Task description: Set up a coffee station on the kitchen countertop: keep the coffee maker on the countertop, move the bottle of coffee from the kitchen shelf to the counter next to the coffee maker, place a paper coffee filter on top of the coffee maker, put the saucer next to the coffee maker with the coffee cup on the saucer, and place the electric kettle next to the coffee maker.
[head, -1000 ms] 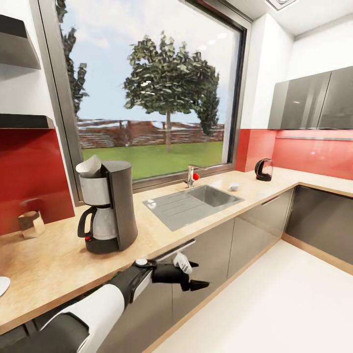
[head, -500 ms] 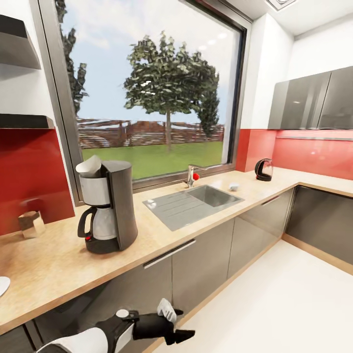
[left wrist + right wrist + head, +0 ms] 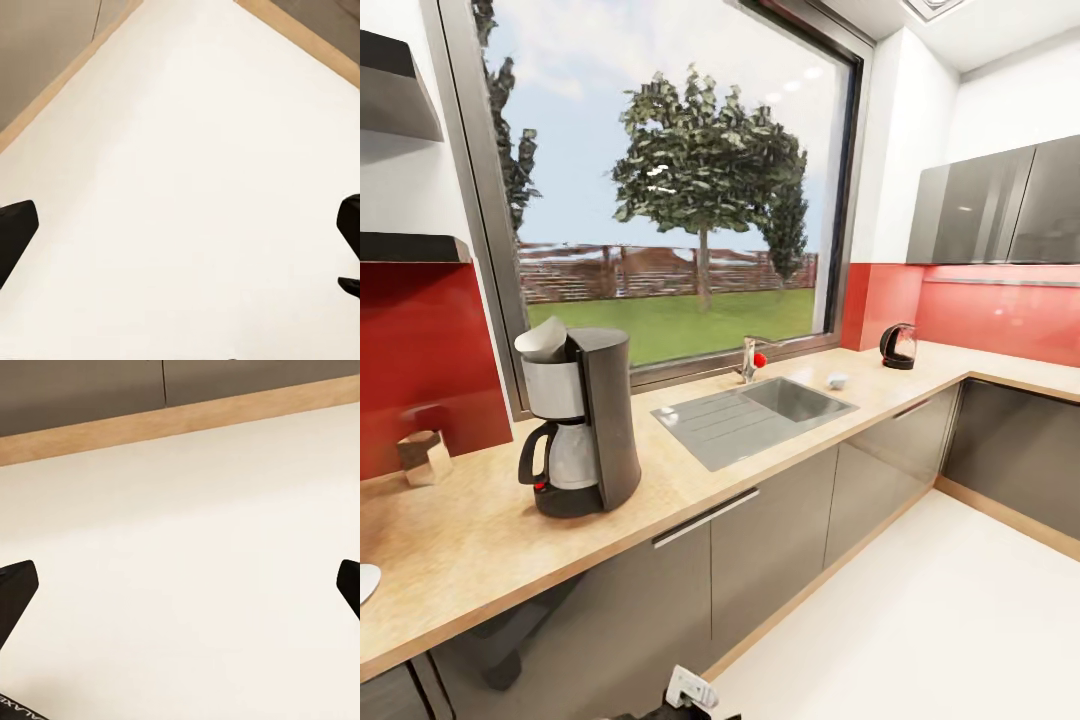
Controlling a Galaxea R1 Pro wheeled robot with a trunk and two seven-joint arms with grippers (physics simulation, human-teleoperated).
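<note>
**A:** Far left of the head view, the rim of the saucer (image 3: 365, 580) pokes in at the edge of the kitchen countertop (image 3: 480, 545). Nothing on it that I can see.

**B:** Up the wall there are two dark slabs, and I take the thin lower one for the kitchen shelf (image 3: 410, 247). No bottle of coffee to be made out on it.

**A:** Below it, the small brownish bottle of coffee stands against the red backsplash. Then the coffee maker (image 3: 582, 420), upright on the counter, with the paper coffee filter (image 3: 542, 340) sticking up white out of its basket. That step looks done to me.

**B:** Past the sink (image 3: 755, 415), the coffee cup (image 3: 837, 381) sits well apart from the machine, and the electric kettle (image 3: 898, 346) is further right still, near the corner.

**A:** And the grippers?

**B:** Left gripper (image 3: 180, 247) points down at bare white floor, fingers spread wide, nothing between them. Right gripper (image 3: 180, 592) the same: wide open over the floor beside the cabinet plinth (image 3: 180, 424).

**A:** So both arms hang low and empty. I'd call this a gap between steps: filter on, bottle on the counter, cup and kettle yet to come.

**B:** The next move probably means rolling right along the counter, raising an arm above the worktop and closing on the cup or the kettle. The cup's small and rounded, so the fingers need to line up squarely.
</note>
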